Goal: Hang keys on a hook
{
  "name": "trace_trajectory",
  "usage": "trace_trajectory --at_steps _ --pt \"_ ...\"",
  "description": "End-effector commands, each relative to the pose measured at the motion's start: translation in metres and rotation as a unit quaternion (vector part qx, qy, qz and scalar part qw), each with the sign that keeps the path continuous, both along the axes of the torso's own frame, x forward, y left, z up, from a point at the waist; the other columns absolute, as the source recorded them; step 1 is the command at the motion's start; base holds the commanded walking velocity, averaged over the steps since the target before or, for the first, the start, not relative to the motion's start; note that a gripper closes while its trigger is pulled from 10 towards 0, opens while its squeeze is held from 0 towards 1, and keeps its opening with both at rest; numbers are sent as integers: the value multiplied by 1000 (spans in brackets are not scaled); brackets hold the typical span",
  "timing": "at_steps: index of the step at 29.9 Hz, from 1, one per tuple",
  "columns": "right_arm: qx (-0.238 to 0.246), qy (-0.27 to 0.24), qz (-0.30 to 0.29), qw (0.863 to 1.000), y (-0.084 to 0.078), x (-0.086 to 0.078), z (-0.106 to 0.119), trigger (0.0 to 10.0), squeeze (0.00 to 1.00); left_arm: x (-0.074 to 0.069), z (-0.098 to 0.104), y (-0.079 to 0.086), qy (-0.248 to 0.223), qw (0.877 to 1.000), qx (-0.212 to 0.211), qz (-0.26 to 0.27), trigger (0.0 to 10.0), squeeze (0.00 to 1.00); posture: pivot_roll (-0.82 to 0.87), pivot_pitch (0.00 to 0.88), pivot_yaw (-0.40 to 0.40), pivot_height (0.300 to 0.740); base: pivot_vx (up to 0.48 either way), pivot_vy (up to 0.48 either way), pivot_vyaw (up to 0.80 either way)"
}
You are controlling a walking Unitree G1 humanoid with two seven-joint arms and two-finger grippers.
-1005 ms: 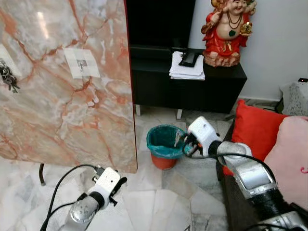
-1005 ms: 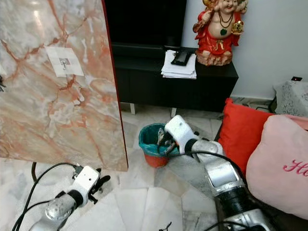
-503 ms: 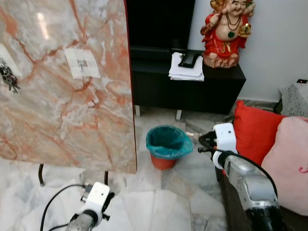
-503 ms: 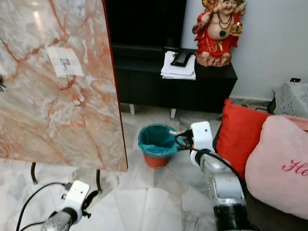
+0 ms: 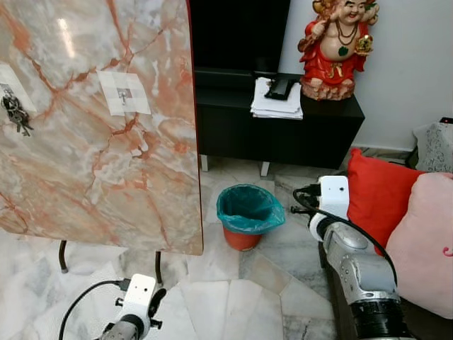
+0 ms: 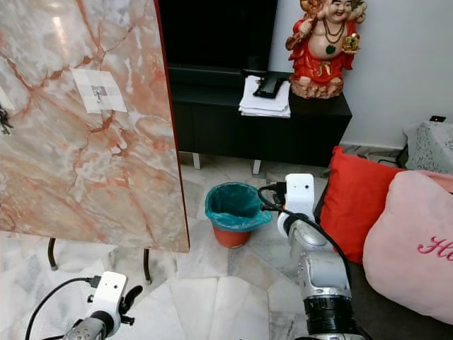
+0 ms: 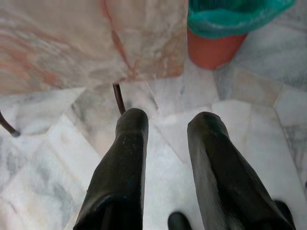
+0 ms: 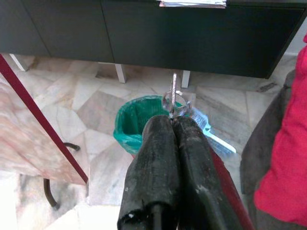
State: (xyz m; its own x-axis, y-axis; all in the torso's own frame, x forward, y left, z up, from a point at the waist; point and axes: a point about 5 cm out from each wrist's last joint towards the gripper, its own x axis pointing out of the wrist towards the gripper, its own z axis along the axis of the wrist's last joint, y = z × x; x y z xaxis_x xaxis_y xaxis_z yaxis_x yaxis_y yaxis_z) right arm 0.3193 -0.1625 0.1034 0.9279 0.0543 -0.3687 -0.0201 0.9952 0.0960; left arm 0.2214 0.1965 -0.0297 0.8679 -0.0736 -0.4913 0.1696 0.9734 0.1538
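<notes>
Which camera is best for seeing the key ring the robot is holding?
The right wrist view: the key ring sticks up from the right gripper, pinched between its shut fingers. In the eye views that gripper is small and the ring can't be made out.

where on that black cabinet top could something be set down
The black cabinet top is bare on its left stretch beside the white paper stack. The right end is crowded: the red figurine stands hard by the stack, which bears a dark device.
</notes>
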Motion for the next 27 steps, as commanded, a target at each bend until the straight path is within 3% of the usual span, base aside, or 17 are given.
trace_trajectory --at_steps 1,27 --pt "6 -10 2 1000 4 4 4 10000 0 -3 -2 5 8 1000 4 7 10000 0 -7 0 -51 740 0 480 0" --pt "14 -25 -20 999 9 12 11 10000 0 7 7 10 -11 1000 1 8 10000 0 4 0 -54 740 0 480 0"
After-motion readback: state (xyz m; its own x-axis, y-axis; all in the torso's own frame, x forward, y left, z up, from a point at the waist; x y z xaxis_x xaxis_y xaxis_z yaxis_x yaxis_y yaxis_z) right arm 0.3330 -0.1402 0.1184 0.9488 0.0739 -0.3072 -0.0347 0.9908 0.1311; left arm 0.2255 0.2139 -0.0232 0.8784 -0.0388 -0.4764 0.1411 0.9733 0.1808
